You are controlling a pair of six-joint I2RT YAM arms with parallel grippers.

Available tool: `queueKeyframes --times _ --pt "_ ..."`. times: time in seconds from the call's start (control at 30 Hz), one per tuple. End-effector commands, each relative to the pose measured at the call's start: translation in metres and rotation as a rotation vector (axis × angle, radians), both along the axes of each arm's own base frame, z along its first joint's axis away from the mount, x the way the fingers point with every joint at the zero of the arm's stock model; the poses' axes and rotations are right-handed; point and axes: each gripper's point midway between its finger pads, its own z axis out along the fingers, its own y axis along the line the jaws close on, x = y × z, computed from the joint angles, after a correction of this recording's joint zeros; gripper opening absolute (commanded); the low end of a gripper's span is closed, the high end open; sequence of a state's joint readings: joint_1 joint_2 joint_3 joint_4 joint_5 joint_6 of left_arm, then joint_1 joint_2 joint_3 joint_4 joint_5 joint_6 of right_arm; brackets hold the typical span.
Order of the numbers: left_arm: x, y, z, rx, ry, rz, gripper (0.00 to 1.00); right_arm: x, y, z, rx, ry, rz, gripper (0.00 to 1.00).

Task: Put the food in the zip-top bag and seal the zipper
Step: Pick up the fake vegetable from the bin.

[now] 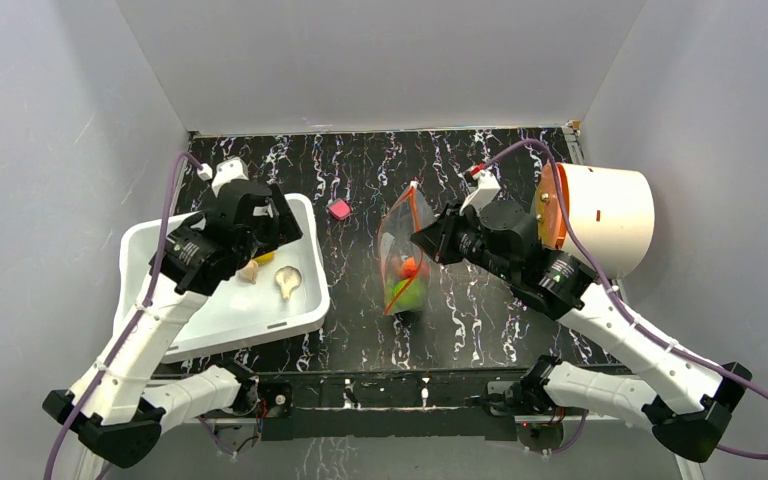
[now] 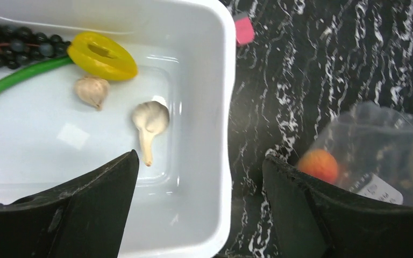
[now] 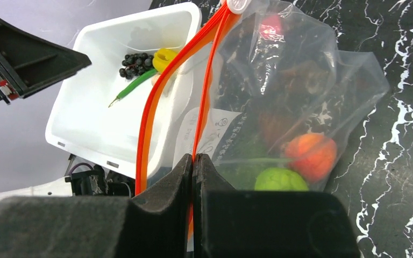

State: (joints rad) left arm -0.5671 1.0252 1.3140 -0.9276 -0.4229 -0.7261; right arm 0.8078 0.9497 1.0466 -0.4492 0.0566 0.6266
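The right claw (image 3: 193, 161) pinched the bag (image 3: 322, 86) by its zipper (image 3: 148, 113); the left claw (image 2: 200, 159) hung spread over the bin (image 2: 227, 107).

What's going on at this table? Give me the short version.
The right hand is shut on one side of the zipper and holds up the zip-top bag with its mouth open. An orange ball and a green ball are inside. The left hand hovers open over the white bin. The garlic, mushroom, yellow piece and green pod lie in the bin. The bag is not sealed.
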Motion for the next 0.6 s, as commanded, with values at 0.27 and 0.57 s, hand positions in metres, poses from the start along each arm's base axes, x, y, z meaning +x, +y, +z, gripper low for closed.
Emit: queueKeyframes --times 0.27,0.57 --pt "0.010 0.058 -0.047 0.258 0.035 0.239 0.80 0.019 -0.058 -0.004 -0.089 -0.097 -0.274 0.00" --pt "0.035 0.084 -0.084 0.128 0.104 0.300 0.76 0.000 -0.034 -0.016 -0.058 -0.043 -0.114 0.00"
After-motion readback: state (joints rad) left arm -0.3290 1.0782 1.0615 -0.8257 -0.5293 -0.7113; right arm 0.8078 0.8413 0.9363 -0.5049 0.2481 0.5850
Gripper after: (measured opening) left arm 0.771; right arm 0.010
